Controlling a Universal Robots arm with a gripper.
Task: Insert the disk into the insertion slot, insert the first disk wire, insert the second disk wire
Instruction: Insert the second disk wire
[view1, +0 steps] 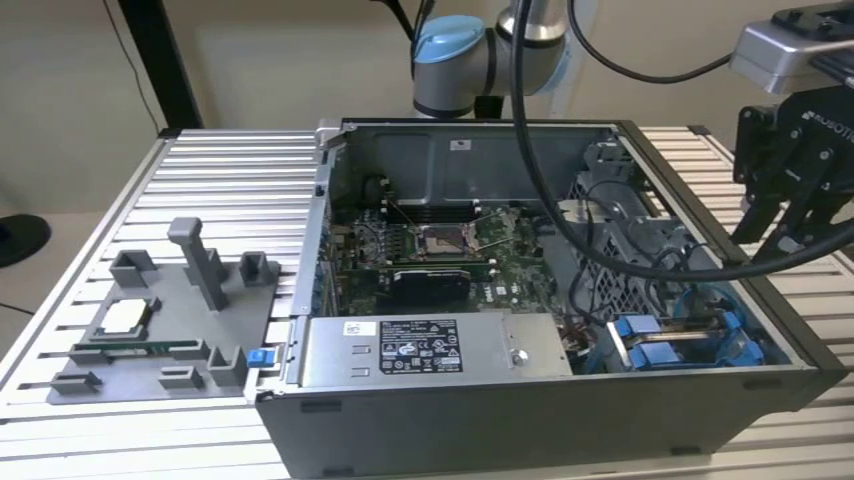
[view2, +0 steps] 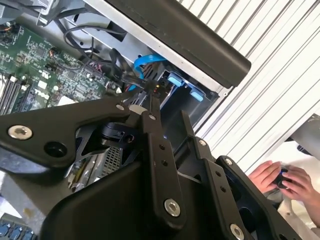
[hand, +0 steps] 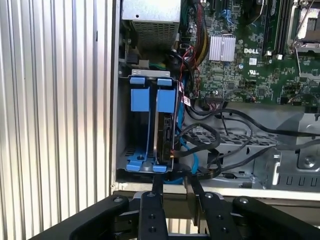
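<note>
Okay, my gripper (view1: 787, 232) hangs over the PC case (view1: 534, 420) at its wall on the exterior view's right. The fingers (hand: 156, 192) are parted a little with nothing between them, and they touch nothing. Just past the fingertips in the first wrist view, the disk (hand: 165, 132) stands on edge in its blue carrier inside the insertion slot (hand: 124, 135), next to a second blue carrier (hand: 140, 100). A blue wire (view2: 149, 61) and black cables loop close by; I cannot tell what is plugged in. The power-supply box (view1: 427, 350) has a white printed label and the motherboard (view1: 441, 250) has white print. Bare slatted table (view1: 227, 170) runs outside the case, with a grey fixture (view1: 174, 300) on the exterior view's left. A person's hands (view2: 282, 180) are beyond the table edge.
</note>
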